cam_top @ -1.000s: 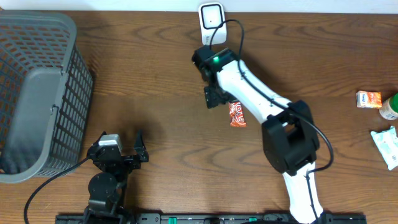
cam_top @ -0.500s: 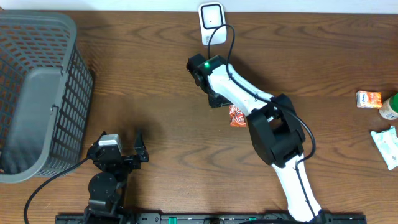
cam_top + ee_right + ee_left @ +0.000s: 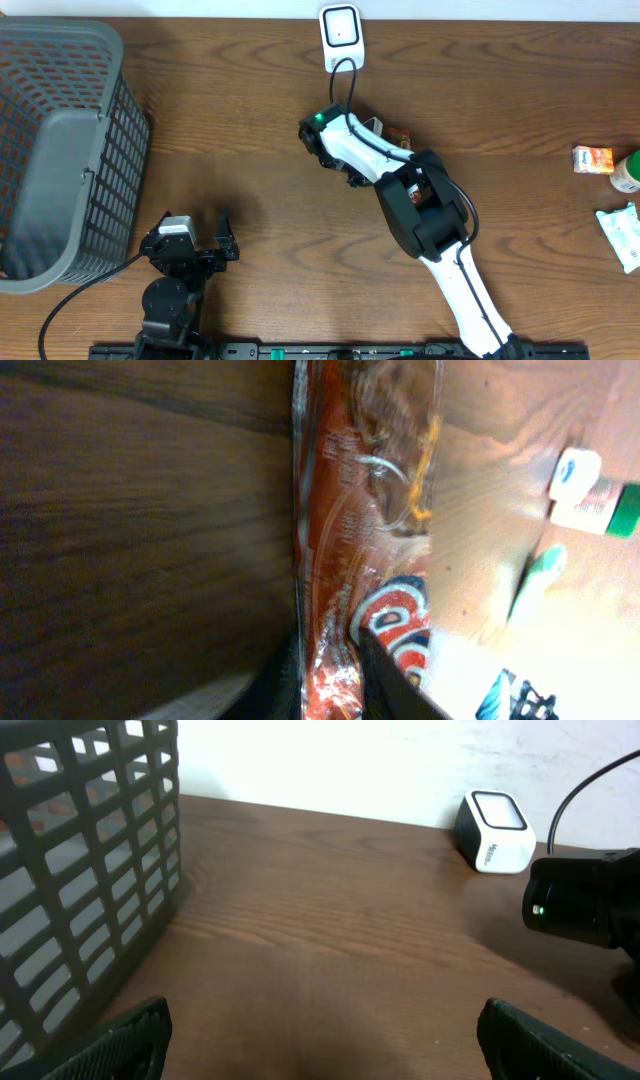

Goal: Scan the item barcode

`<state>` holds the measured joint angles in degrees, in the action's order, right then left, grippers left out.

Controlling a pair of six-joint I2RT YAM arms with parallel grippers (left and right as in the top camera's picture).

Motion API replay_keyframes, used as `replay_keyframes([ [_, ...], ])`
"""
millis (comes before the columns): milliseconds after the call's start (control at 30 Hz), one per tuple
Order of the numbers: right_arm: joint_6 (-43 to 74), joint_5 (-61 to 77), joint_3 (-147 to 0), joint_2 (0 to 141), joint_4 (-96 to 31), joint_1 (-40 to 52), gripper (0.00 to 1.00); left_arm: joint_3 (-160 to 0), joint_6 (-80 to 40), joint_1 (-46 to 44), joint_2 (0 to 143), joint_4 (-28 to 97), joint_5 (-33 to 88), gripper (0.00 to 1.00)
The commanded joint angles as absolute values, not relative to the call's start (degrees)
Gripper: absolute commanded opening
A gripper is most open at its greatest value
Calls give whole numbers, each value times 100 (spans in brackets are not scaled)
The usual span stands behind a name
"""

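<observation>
Right gripper (image 3: 335,675) is closing on the packet (image 3: 362,530), mid-frame overhead, just below the scanner (image 3: 340,27) at top centre. Pickup is still under way; presenting the barcode comes next. Left gripper (image 3: 325,1040) sits wide, lower left, holding nothing.

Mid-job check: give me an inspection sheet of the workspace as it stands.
Surface: brown wood table, no spills seen.
Job's things: white scanner at far edge; snack packet at the right claw.
Clutter: grey basket on the left; small orange box, bottle, white packet on the right.
Claws: left claw open, empty; right claw closing on snack packet.
Cables: black cable by scanner.
Surroundings: pale wall.
</observation>
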<state>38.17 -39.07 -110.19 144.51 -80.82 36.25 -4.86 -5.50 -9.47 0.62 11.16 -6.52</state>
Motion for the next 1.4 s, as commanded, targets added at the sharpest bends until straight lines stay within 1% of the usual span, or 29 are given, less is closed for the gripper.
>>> replay_keyframes([
  [0,3623,-1496,-10606,15443,-7535,3524,4,-386,-458,-923,23,1258,-661,98],
  [33,3566,-1446,-10617,15436,-7540,3524,1,-386,-458,-923,23,1258,-661,98],
  [133,3142,-1225,-10689,15428,-7540,3524,1,-386,-458,-923,23,1260,-661,98],
  [267,2410,-604,-10962,15347,-7564,3529,1,-386,-458,-923,23,1258,-661,98],
  [333,2274,-336,-11144,15244,-7634,3529,1,-386,-458,-923,23,1258,-661,98],
  [433,2357,-360,-11459,15028,-7953,3527,1,-386,-456,-923,23,1258,-661,98],
  [467,2408,-456,-11533,14956,-8064,3522,35,-386,-456,-923,23,1260,-661,98],
  [500,2587,-744,-11603,14877,-8193,3518,66,-386,-456,-923,23,1258,-661,98],
  [533,2799,-1063,-11636,14809,-8296,3511,77,-386,-458,-923,23,1258,-661,98],
  [567,3024,-1428,-11640,14741,-8399,3500,81,-386,-456,-923,23,1258,-661,98],
  [633,3083,-1594,-11640,14722,-8468,3474,79,-386,-456,-923,23,1258,-661,98],
  [767,3085,-1780,-11542,14730,-8388,3365,67,-386,-458,-923,23,1258,-661,98],
  [833,3085,-1811,-11469,14730,-8357,3275,64,-386,-458,-923,23,1258,-661,98],
  [1033,3168,-1885,-11393,14730,-8361,2838,62,-386,-456,-923,23,1258,-661,98],
  [1167,3151,-2051,-11389,14730,-8420,2515,69,-386,-458,-923,23,1258,-661,98],
  [1300,3041,-2112,-11319,14730,-8305,2342,71,-386,-456,-923,23,1260,-661,98],
  [1333,2952,-2110,-11240,14730,-8204,2320,68,-386,-458,-923,23,1258,-661,98],
  [1367,2899,-2075,-11126,14730,-8103,2303,63,-386,-458,-923,23,1258,-661,98],
])
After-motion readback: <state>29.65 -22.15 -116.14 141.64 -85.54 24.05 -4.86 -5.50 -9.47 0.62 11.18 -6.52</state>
